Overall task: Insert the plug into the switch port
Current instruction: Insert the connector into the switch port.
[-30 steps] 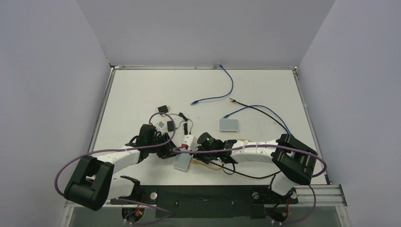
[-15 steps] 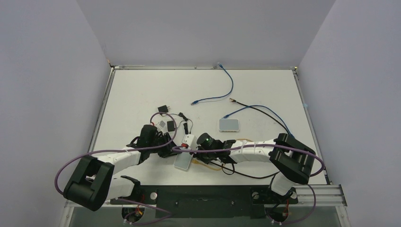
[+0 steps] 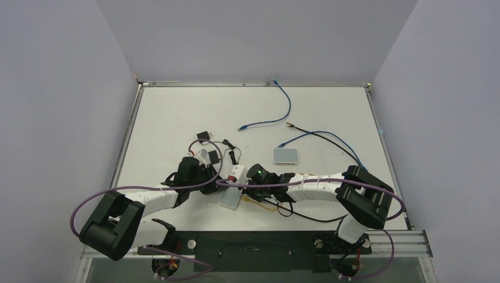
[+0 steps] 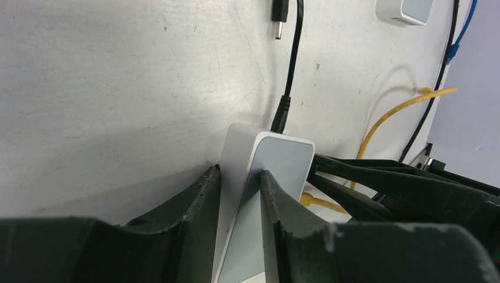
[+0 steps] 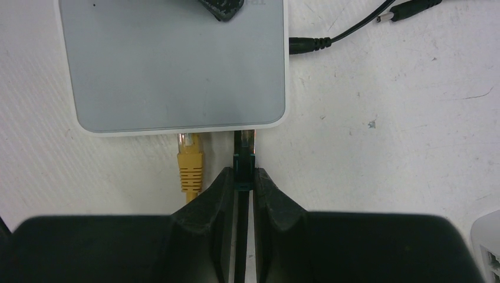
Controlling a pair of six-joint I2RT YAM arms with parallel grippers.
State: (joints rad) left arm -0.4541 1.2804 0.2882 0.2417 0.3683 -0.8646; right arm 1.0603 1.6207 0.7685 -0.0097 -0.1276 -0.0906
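Note:
The switch (image 3: 229, 199) is a flat white box with a pale grey face, lying between the two arms. My left gripper (image 3: 207, 184) is shut on it. In the left wrist view, the fingers pinch the switch (image 4: 277, 159) across its thickness at my left gripper (image 4: 240, 177). My right gripper (image 5: 243, 177) is shut on a black plug (image 5: 244, 158) with a dark green boot. The plug's tip sits at the switch's (image 5: 174, 65) long edge, right of a yellow plug (image 5: 190, 165) seated there. My right gripper (image 3: 246, 191) shows in the top view.
A black power lead (image 5: 306, 44) enters the switch's side and a loose barrel plug (image 5: 407, 12) lies beyond. A second white box (image 3: 285, 155), small black adapters (image 3: 204, 135) and blue cables (image 3: 283, 106) lie further back.
The left arm has crept forward and to the right, and the switch has shifted slightly away from the near edge. The right gripper has stayed on the plug at the switch's edge.

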